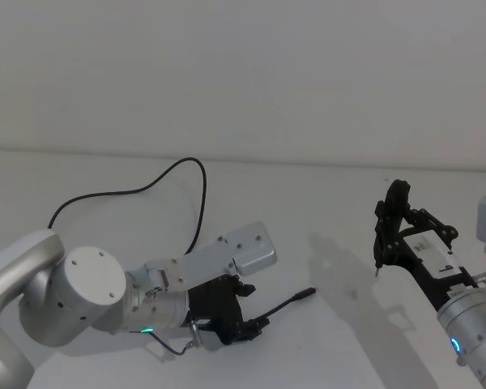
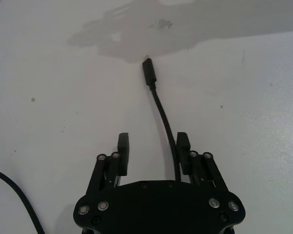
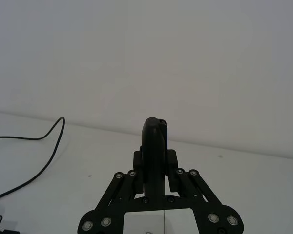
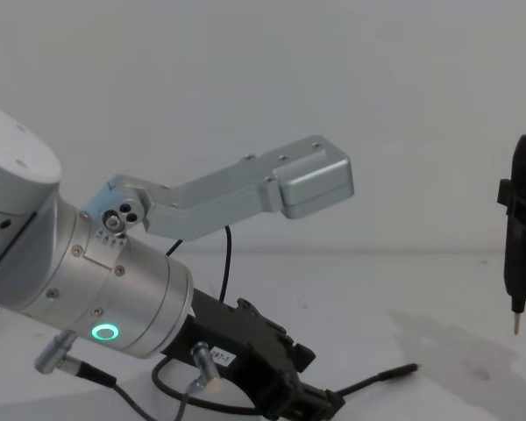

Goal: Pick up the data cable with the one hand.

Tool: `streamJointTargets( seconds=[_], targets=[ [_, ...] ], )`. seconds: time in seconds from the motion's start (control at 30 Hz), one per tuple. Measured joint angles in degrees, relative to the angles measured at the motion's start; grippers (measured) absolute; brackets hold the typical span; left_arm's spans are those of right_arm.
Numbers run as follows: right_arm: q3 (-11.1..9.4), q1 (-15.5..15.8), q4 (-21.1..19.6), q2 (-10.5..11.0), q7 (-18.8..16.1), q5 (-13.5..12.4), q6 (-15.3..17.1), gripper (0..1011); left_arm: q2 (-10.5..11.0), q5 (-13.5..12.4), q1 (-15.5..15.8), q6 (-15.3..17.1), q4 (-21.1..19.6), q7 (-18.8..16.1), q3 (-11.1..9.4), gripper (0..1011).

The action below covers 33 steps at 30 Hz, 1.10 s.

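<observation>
- Sitting low over the white table top [image 1: 324, 203], toward 7 o'clock in the head view, is the left gripper [image 2: 153, 141], a black angular two-finger unit on a thick silver cylinder with a green ring light.
- Its jaws stand moderately apart and grip nothing.
- The data cable [image 2: 162, 109], long, thin and black, lies on the table and passes between the two fingers, close beside one of them; whether it touches that finger cannot be told.
- The cable's slim black plug [image 2: 149, 72] lies flat on the table just beyond the fingertips, toward 2 o'clock from the left gripper in the head view.
- Behind the gripper, the cable loops away across the table toward 11 o'clock.
- The right gripper [image 1: 389, 237] is raised above the table toward 4 o'clock, well apart from the cable, with its jaws closed on a black pen-shaped tool [image 4: 522, 228].
- The tool's thin metal tip points downward, clear of the table.
</observation>
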<state>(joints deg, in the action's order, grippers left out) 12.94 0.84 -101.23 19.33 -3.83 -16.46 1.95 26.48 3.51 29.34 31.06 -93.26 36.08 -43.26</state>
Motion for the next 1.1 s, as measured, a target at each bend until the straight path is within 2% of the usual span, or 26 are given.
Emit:
streamJointTargets(
  seconds=[0.1,0.13,0.2,0.27,0.37,0.5,0.63,1.1],
  targets=[
    [0.0,0.0,0.0,0.0,0.0,0.0,0.0,268,0.0,0.0,0.0,0.0,0.0,0.0,0.0,522],
    [0.0,0.0,0.0,0.0,0.0,0.0,0.0,268,0.0,-0.1,0.0,0.0,0.0,0.0,0.0,463],
    [0.0,0.0,0.0,0.0,0.0,0.0,0.0,268,0.0,-0.1,0.0,0.0,0.0,0.0,0.0,430],
    [0.0,0.0,0.0,0.0,0.0,0.0,0.0,268,0.0,-0.1,0.0,0.1,0.0,0.0,0.1,345],
    [0.0,0.0,0.0,0.0,0.0,0.0,0.0,268,-0.1,-0.1,-0.1,0.1,0.0,-0.1,0.1,289],
    [0.0,0.0,0.0,0.0,0.0,0.0,0.0,268,-0.1,-0.1,-0.1,0.1,0.0,-0.1,0.1,133],
    [0.0,0.0,0.0,0.0,0.0,0.0,0.0,268,-0.1,-0.1,-0.1,0.1,0.0,-0.1,0.1,47],
    [0.0,0.0,0.0,0.0,0.0,0.0,0.0,268,-0.1,-0.1,-0.1,0.1,0.0,-0.1,0.1,47]
  ],
)
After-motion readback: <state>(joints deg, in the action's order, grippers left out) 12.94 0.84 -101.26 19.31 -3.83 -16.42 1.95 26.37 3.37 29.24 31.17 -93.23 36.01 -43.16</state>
